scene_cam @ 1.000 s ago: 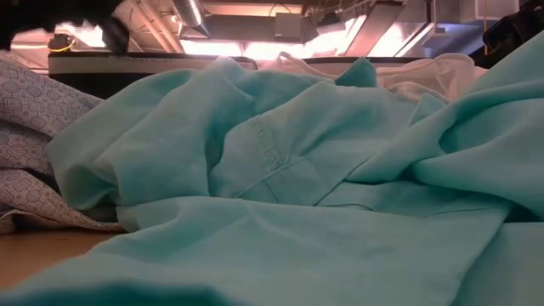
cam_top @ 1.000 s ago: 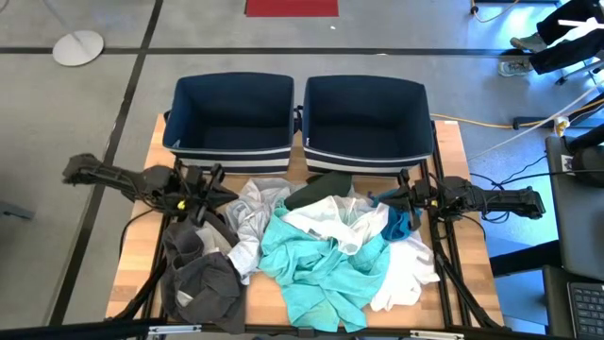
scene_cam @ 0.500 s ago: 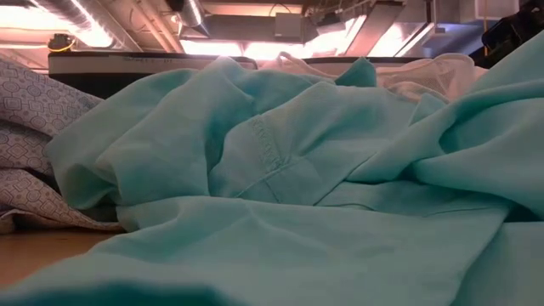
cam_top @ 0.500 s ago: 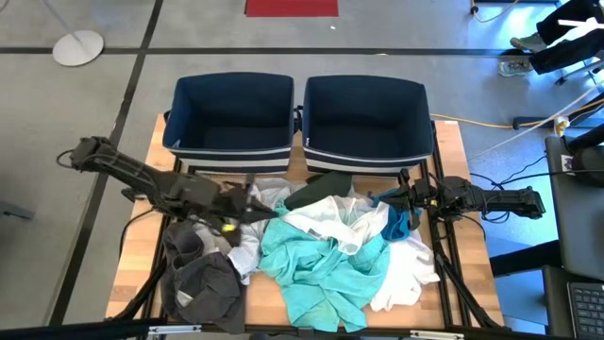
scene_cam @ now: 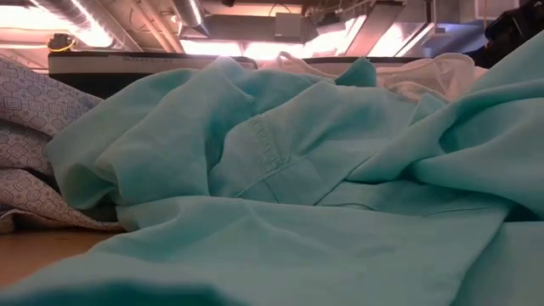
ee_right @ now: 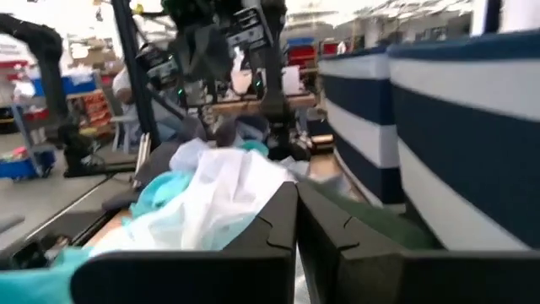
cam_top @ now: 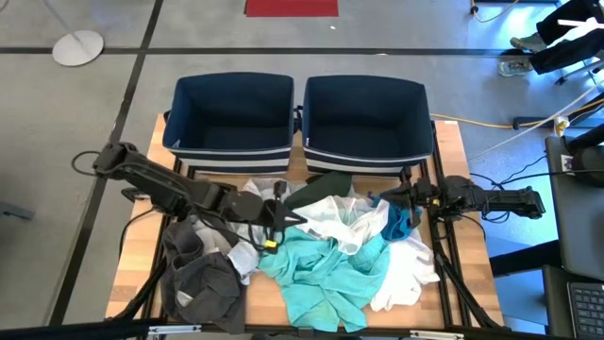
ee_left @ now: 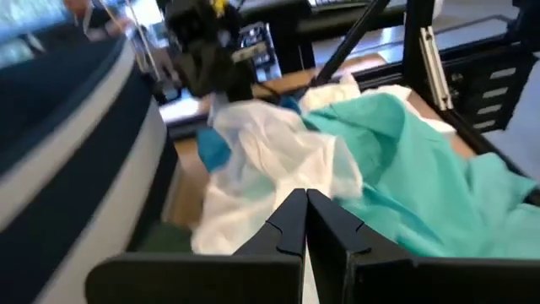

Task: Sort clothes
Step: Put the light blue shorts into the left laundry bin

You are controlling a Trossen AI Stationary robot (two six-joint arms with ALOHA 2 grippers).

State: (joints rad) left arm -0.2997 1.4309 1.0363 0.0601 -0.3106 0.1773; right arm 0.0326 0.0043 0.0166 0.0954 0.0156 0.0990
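Observation:
The clothes lie in a heap on the wooden table (cam_top: 142,156). A turquoise garment (cam_top: 321,264) lies in the middle and fills the low view (scene_cam: 280,170). A white one (cam_top: 330,219) lies on top of it, with a patterned light grey one (cam_top: 250,200) to the left. A dark grey one (cam_top: 203,283) is at the near left and a dark green one (cam_top: 316,187) at the far side. My left gripper (cam_top: 281,217) is shut over the heap's middle; its wrist view (ee_left: 304,211) shows the fingers together. My right gripper (cam_top: 385,198) is shut at the heap's right side (ee_right: 295,211).
Two navy bins with white stripes stand side by side at the table's far edge, the left bin (cam_top: 231,85) and the right bin (cam_top: 368,87), both open at the top. More white cloth (cam_top: 408,274) and a blue piece (cam_top: 401,223) lie at the heap's right.
My left gripper has travelled from the table's left side toward the right and a little toward the near edge. It now stands over the middle of the heap. The clothes have not moved.

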